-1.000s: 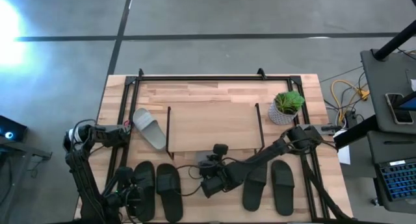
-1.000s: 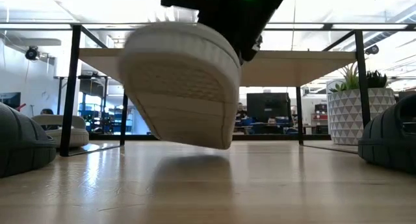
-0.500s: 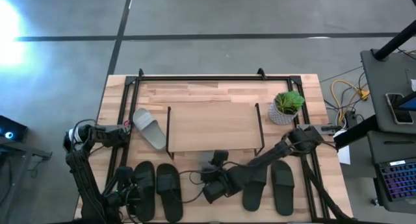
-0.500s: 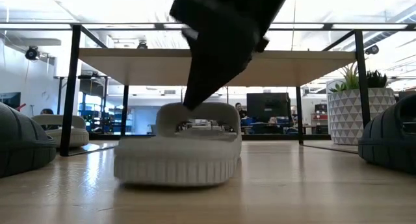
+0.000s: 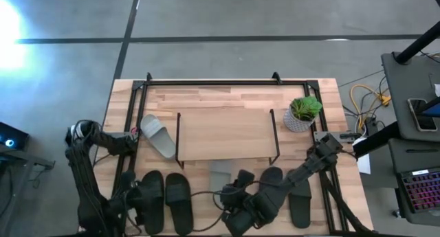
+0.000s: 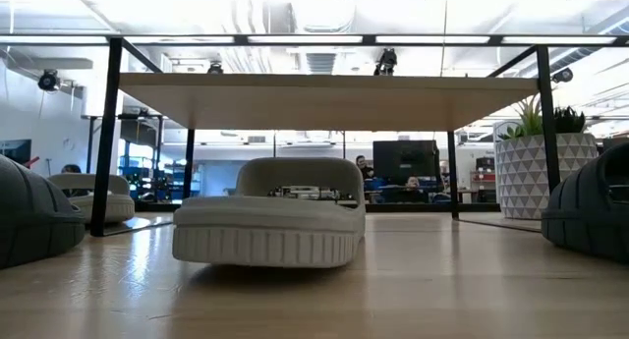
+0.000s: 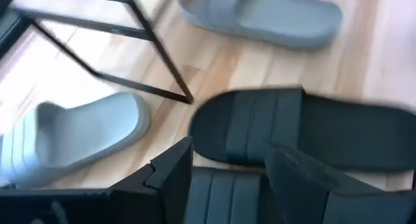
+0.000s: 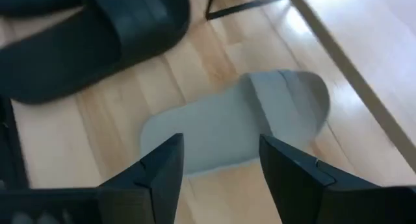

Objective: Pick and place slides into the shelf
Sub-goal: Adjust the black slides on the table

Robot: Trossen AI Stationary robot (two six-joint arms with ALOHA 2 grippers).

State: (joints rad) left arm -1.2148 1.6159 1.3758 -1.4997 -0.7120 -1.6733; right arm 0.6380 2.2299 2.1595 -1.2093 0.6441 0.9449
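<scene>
We saw the light grey slip-on slide (image 8: 237, 123) lying flat, toe under the low wood-topped wire shelf (image 5: 223, 132), just ahead of our right gripper (image 8: 218, 172), jaws apart, empty.

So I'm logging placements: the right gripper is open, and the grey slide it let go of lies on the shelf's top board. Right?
Not quite. The right gripper is open and clear of the grey slide, but that slide lies on the table at the front edge of the shelf, not on its top board. The low view shows it on the table surface with the board above it.
</scene>
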